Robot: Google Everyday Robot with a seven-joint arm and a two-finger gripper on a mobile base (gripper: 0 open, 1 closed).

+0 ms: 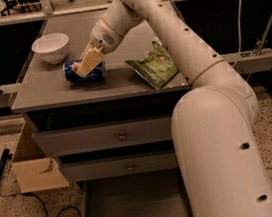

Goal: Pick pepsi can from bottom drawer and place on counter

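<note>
Tan end effector [87, 66] at pepsi can [100, 73]

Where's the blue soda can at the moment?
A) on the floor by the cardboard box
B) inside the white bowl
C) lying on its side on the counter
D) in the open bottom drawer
C: the can lies on its side on the counter, near the front edge, with the robot's hand right on top of it.
</note>
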